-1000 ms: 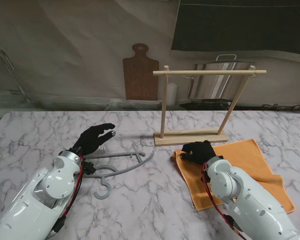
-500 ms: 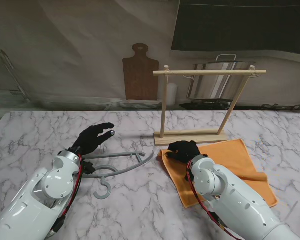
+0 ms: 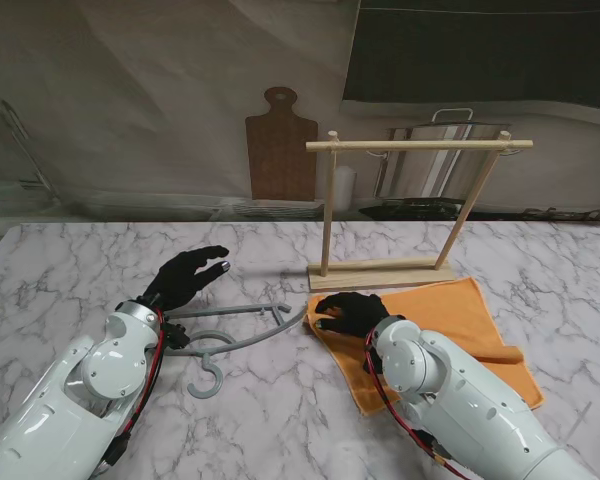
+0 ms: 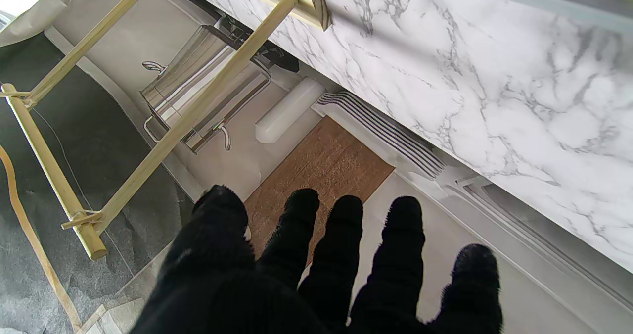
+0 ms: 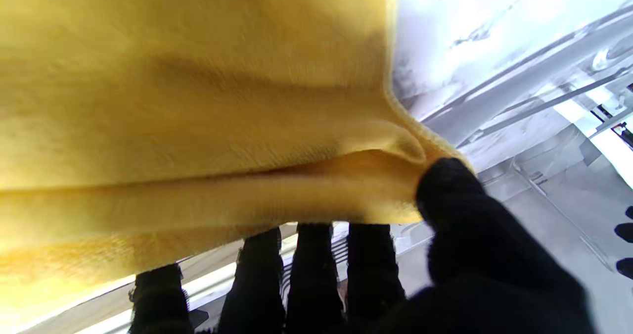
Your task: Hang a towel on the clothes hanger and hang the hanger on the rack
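1. The right arm hides the near part of the orange towel [image 3: 460, 320]; the left arm covers part of the grey hanger [image 3: 242, 333].
2. The hanger lies flat on the worktop [image 3: 70, 270], long axis left-right, hook nearer to me.
3. The right robot hand [image 3: 348, 312] pinches the towel's left corner, just beside the hanger's right tip, near the rack [image 3: 420, 205].
4. The left robot hand [image 3: 185, 277] hovers spread over the hanger's far side, holding nothing.
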`<state>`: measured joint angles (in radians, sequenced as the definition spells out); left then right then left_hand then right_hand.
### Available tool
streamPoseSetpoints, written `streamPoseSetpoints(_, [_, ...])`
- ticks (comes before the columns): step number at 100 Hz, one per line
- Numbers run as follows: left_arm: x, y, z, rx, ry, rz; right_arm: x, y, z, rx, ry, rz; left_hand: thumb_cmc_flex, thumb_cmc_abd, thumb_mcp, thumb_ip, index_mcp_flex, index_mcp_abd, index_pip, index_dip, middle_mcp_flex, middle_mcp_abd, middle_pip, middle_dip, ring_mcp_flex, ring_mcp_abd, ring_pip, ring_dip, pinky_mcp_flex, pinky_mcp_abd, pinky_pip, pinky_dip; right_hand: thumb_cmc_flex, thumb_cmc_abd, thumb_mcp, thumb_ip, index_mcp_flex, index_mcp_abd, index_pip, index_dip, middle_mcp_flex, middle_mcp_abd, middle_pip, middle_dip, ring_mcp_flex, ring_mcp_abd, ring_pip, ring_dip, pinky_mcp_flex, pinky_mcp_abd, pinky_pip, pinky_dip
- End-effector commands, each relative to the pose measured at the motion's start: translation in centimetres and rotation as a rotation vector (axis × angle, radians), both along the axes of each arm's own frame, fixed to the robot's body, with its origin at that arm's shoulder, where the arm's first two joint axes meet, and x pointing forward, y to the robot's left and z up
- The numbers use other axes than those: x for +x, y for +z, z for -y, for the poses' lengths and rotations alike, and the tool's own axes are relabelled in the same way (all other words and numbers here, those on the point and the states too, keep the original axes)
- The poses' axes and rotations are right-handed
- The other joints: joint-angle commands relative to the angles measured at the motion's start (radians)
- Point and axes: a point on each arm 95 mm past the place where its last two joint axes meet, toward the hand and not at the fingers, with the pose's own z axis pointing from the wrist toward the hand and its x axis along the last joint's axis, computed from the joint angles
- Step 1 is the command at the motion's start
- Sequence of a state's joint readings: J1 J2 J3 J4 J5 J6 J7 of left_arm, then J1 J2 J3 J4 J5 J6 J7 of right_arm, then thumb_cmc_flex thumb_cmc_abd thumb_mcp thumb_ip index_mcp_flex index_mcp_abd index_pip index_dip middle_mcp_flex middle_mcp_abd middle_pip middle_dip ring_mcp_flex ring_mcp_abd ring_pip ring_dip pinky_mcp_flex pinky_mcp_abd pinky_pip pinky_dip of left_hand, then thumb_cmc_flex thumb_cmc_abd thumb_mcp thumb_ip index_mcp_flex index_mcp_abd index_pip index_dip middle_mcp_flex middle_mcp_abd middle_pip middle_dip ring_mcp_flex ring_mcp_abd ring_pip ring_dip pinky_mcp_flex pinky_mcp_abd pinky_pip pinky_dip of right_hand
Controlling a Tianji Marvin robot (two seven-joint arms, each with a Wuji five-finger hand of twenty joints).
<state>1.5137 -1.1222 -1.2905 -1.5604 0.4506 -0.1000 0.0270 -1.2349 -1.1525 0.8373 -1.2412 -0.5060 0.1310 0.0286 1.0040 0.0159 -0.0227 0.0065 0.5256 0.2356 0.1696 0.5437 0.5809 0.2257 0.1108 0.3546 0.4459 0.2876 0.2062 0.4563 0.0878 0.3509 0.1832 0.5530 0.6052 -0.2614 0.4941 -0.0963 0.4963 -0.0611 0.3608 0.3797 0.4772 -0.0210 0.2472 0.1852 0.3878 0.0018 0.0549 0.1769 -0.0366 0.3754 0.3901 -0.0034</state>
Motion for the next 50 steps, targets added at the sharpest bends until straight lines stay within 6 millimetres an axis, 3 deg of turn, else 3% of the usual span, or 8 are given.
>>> streamPoseSetpoints(1, [0.0,-0.3,0.2,0.006,-0.014,-0.014,-0.3,-0.3,1.0,-0.031,-0.002,0.007,-0.006,0.058,-0.014,-0.023,0.005,-0.001,0.003,-0.004,0.013,-0.017,0.006,0.012,-0.006,0.000,-0.005,0.009,-0.025,0.007,0.308,0.011,-0.075,-0.050,-0.027,0.016,-0.079,0.026,-0.061,0.006,-0.071,0.020,-0.045,-0.022,-0.048,0.041,-0.034,-0.034,-0.028,0.019,-0.018,0.004])
streamPoseSetpoints(27, [0.0,-0.4,0.4,0.014,-0.021,-0.015,-0.5,0.7,2.0,-0.058,0.000,0.058,-0.007,0.059,-0.014,-0.023,0.003,-0.004,0.002,-0.004,0.012,-0.018,0.006,0.012,-0.006,-0.003,-0.006,0.009,-0.028,0.008,0.297,0.007,-0.228,-0.098,-0.086,0.009,-0.300,0.051,-0.180,-0.027,-0.201,0.073,-0.100,-0.049,-0.125,0.070,-0.063,-0.048,-0.050,0.015,-0.030,0.007])
streamPoseSetpoints(50, [0.0,-0.4,0.4,0.017,-0.021,-0.010,-1.3,2.6,3.9,-0.075,-0.023,0.121,-0.007,0.058,-0.014,-0.023,0.004,-0.004,0.003,-0.003,0.013,-0.018,0.007,0.012,-0.005,-0.002,-0.006,0.009,-0.029,0.008,0.286,0.004,-0.253,-0.099,-0.079,0.010,-0.307,0.011,-0.197,-0.021,-0.212,0.082,-0.107,-0.057,-0.142,0.076,-0.064,-0.054,-0.053,0.011,-0.036,0.014])
